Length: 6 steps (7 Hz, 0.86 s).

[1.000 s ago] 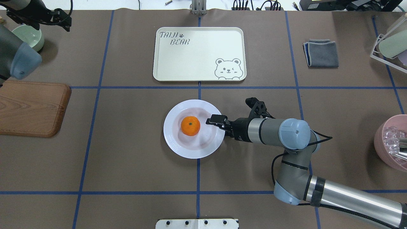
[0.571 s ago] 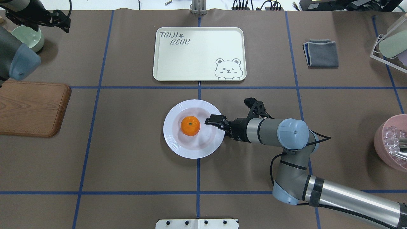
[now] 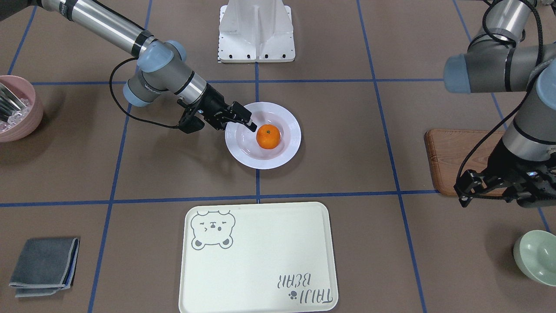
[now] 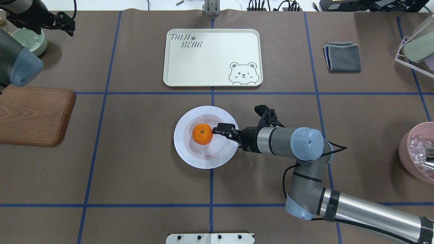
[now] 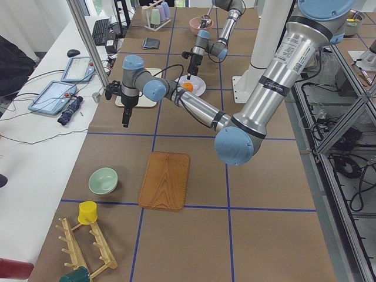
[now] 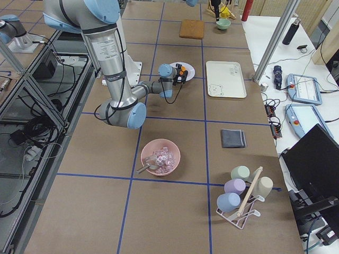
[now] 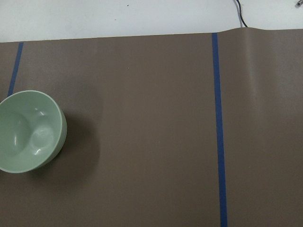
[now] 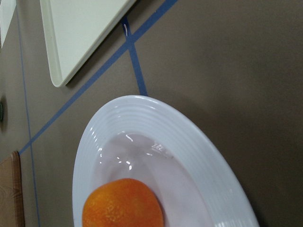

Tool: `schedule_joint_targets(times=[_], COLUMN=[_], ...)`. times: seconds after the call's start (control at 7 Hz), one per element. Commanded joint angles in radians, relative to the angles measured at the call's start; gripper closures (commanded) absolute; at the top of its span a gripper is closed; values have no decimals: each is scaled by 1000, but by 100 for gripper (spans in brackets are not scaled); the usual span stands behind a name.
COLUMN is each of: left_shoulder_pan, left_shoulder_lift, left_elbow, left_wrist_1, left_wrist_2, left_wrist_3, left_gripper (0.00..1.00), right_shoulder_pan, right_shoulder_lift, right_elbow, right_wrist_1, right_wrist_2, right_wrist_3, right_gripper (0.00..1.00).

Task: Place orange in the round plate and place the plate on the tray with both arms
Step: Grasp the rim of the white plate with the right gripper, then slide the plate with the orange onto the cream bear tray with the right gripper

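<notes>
The orange (image 4: 202, 134) (image 3: 268, 136) lies in the sunken centre of the white round plate (image 4: 184, 149) (image 3: 260, 163), at mid table. My right gripper (image 4: 222, 129) (image 3: 244, 120) reaches in sideways over the plate's right rim. It is open, with its jaws stacked one above the other and its tip just short of the orange. The right wrist view shows the plate (image 8: 156, 127) and the orange (image 8: 123, 203), with no fingers in the picture. The cream tray (image 4: 212, 57) (image 3: 260, 256) lies bare beyond the plate. My left gripper (image 4: 69, 23) (image 3: 461, 194) hangs open and empty far off at the left.
A pale-green bowl (image 4: 32, 40) (image 7: 28, 132) sits by the left gripper, and a wooden board (image 4: 34, 115) lies at the left edge. On the right are a pink bowl (image 4: 418, 152), a folded grey cloth (image 4: 342, 57) and a cup rack (image 4: 415, 47).
My right gripper has slid left across the plate's rim, closing most of the gap to the orange. The plate and orange have shifted very slightly left. The left arm has barely moved.
</notes>
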Motion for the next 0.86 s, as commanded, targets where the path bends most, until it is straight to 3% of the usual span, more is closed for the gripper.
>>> schedule_joint_targets(times=[0.0, 0.14, 0.43, 0.71], left_shoulder_pan=[0, 0, -3, -19], left_shoulder_lift=[0, 0, -1, 0], left_elbow=[0, -1, -7, -9], left_wrist_1=[0, 0, 3, 5], left_wrist_2=[0, 0, 0, -2], left_wrist_3=[-1, -2, -2, -1], left_gripper=[1, 1, 1, 1], right_shoulder_pan=[-2, -2, 10, 15], right_shoulder_lift=[8, 11, 38, 66], right_elbow=[-5, -5, -4, 1], right_wrist_1=[-2, -1, 1, 3], right_wrist_2=[-31, -32, -38, -147], right_wrist_3=[8, 8, 25, 116], right_gripper=[53, 100, 100, 100])
